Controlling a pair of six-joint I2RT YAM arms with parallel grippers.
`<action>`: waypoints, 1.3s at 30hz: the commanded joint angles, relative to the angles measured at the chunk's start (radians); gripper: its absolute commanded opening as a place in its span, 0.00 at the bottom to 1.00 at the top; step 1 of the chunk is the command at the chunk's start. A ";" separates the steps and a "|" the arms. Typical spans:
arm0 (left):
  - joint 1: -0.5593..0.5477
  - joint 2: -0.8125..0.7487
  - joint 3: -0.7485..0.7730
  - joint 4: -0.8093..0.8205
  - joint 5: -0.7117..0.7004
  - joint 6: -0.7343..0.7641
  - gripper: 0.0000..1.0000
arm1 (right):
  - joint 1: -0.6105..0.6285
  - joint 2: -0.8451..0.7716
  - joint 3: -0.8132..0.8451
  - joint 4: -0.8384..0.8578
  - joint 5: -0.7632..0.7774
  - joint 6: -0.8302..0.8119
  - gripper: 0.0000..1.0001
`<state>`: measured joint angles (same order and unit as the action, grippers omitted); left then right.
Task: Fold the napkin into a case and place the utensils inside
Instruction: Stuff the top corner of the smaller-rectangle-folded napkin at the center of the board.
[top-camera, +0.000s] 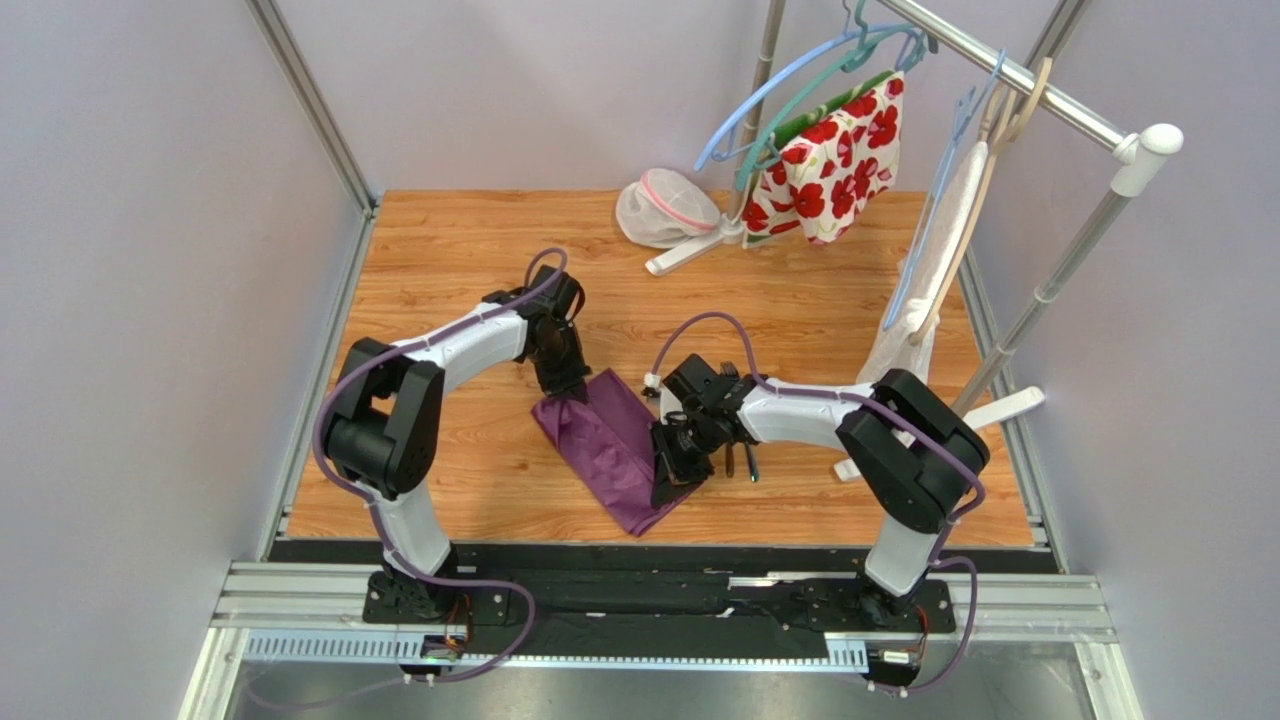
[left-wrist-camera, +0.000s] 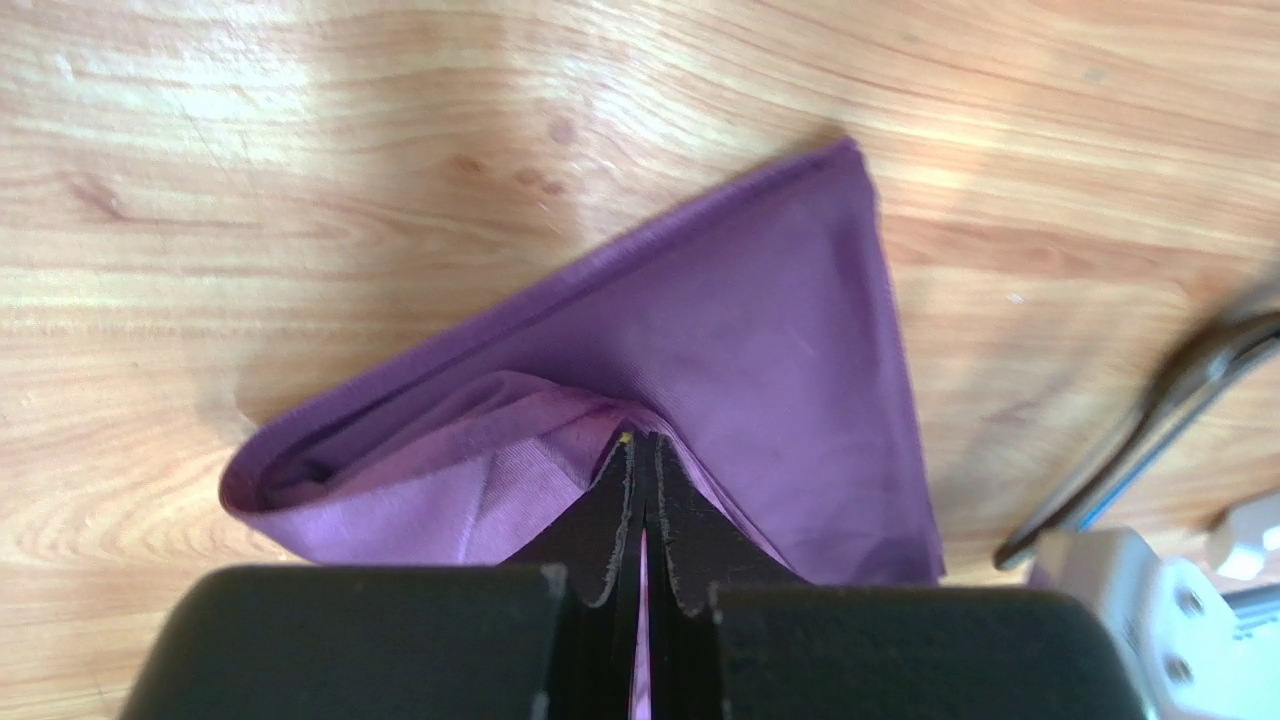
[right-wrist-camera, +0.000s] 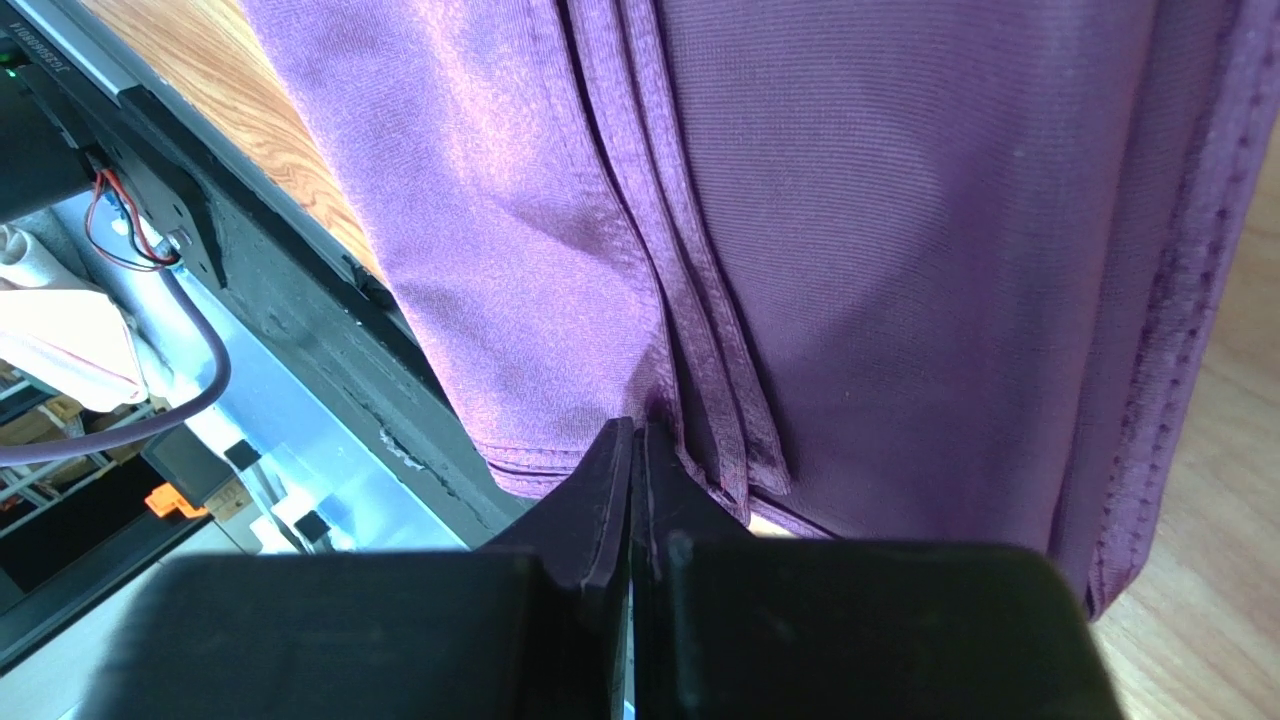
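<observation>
Lying folded in plum layers, the napkin (top-camera: 604, 435) is pinched at its far corner by the left gripper (left-wrist-camera: 645, 450) and at its near edge by the right gripper (right-wrist-camera: 637, 438)

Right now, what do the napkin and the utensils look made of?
The napkin: soft woven cloth, plum, slight sheen; fine weave, stitched hem and limp folds show. The utensils: probably dark metal, glossy; thin, with bright reflections along the edge, though partly out of view.
</observation>
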<state>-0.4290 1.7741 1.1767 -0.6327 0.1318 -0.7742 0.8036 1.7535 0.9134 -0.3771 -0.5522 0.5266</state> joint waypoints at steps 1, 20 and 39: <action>0.018 0.053 0.066 -0.012 -0.012 0.029 0.00 | -0.003 0.020 -0.021 0.047 0.018 -0.013 0.00; 0.010 -0.223 0.040 -0.162 -0.130 0.134 0.17 | -0.023 0.018 0.195 -0.032 -0.002 -0.017 0.00; -0.172 -0.090 -0.020 0.007 -0.001 -0.079 0.00 | -0.175 0.053 0.245 -0.120 0.227 -0.169 0.63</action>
<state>-0.5587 1.6138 1.1507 -0.6910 0.1127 -0.7372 0.6075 1.8290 1.2091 -0.5358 -0.3740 0.4095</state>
